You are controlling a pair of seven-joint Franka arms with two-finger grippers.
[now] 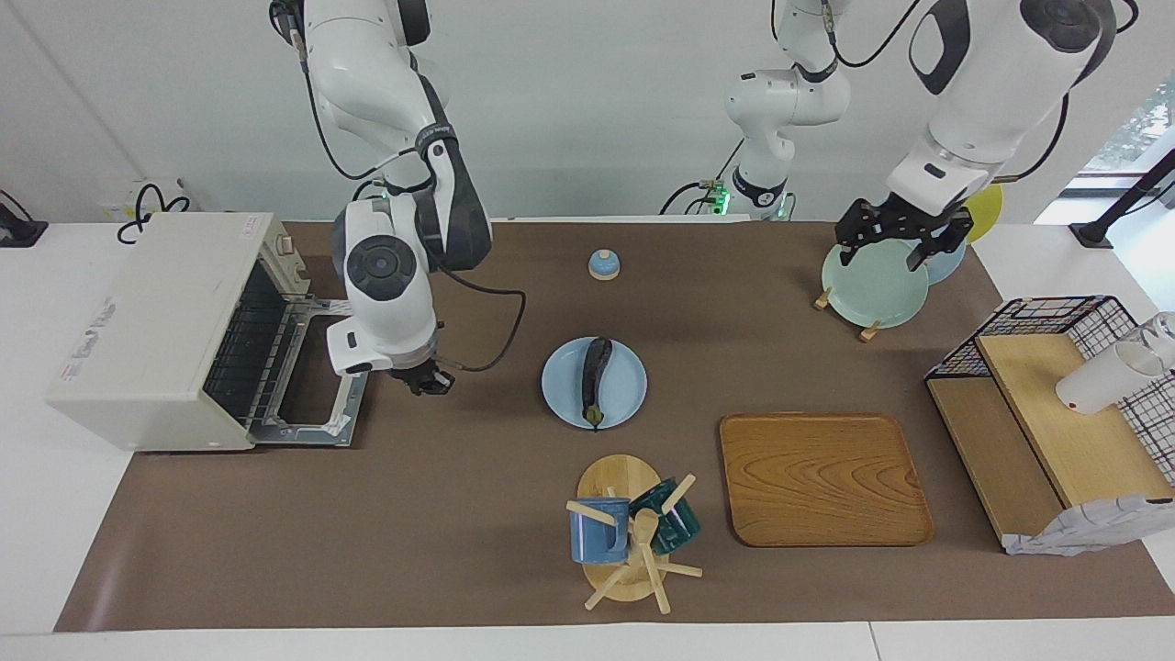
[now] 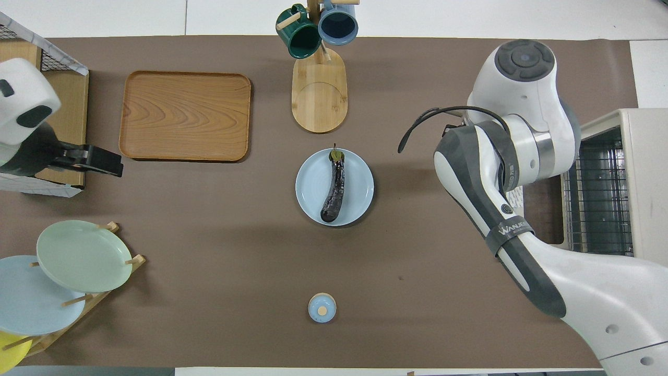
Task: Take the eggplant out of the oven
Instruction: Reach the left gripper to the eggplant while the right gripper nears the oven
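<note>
The oven stands open at the right arm's end of the worktop. The right claw hangs just beside its lowered door, fingers apparently together, holding nothing. The left claw, spread, moves beside the wooden shelf. The eggplant lies on a blue plate mid-worktop.

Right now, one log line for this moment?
eggplant: on blue plate | oven: door open | right tool: by door | left tool: moving beside wooden shelf

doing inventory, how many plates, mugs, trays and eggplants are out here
plates: 4 (blue plate under the eggplant, green plate, blue rack plate, yellow plate)
mugs: 2 (green mug, blue mug)
trays: 1 (wooden tray)
eggplants: 1 (eggplant)
total: 8
</note>
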